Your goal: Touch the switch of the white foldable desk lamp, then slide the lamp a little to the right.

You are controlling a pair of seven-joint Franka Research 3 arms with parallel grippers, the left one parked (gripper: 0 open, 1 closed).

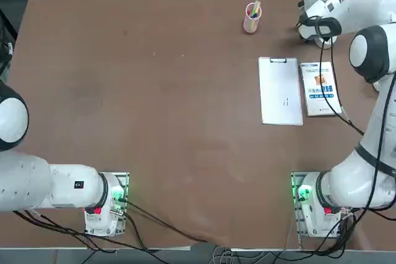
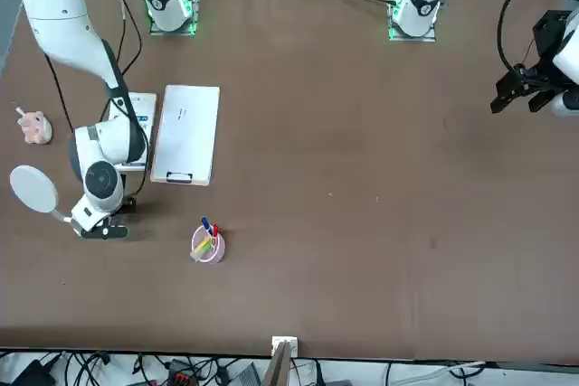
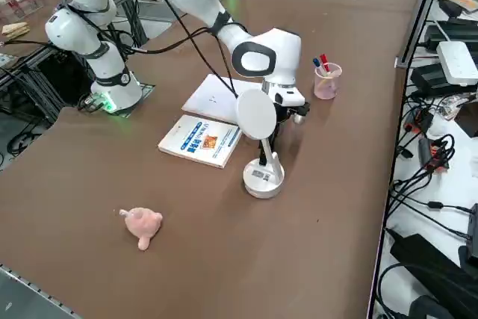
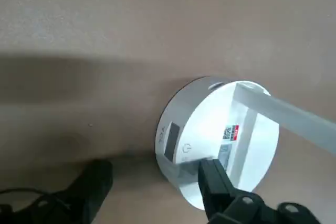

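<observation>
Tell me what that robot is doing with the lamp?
The robot's right arm has reached out to the white lamp. Its right gripper is open, with one finger over the edge of the lamp's round base, close to the switch. It isn't gripping the lamp, which stands upright on the table. It looks like it may be about to touch the switch. The book and the pink cup are nearby.

Robotics lab, by look. White jointed robot arm with black bands (image 1: 375, 122) mounted on edge of wide brown flat-topped table (image 1: 167, 115). Loose black cables (image 3: 426, 177) and dark electronics boxes (image 3: 441, 80) crowding white surface along table's far edge. Silvery metal frame post (image 2: 279, 363) at same edge.
</observation>
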